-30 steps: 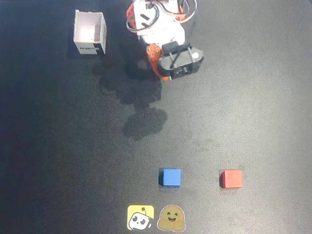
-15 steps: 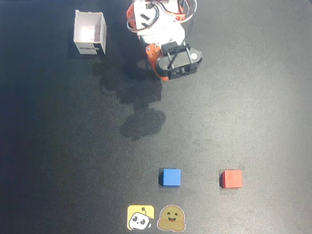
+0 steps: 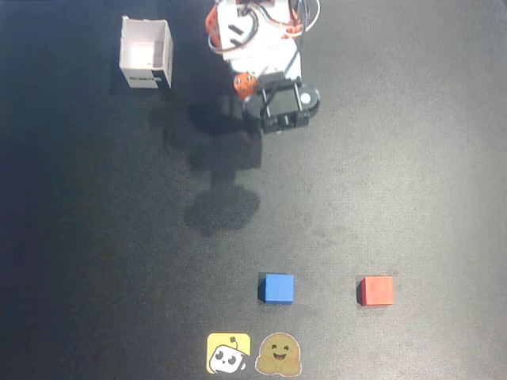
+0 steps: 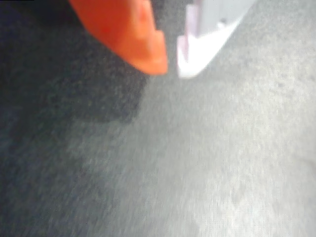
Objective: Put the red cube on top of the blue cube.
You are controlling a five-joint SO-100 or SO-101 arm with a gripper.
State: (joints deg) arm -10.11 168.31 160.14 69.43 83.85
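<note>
One red cube, one blue cube (well apart), one white box.

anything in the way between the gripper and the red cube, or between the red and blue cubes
Nothing visible. Bare dark table lies between the gripper and the red cube, and between it and the blue cube. The white box sits far off.

Wrist view, blurred. Claw: 2 fingers entering from the top edge, 1 orange on the left, 1 white on the right, tips close together with a narrow gap between them, nothing held. Table: dark grey, grainy surface; darker shadow at left under the orange finger.
</note>
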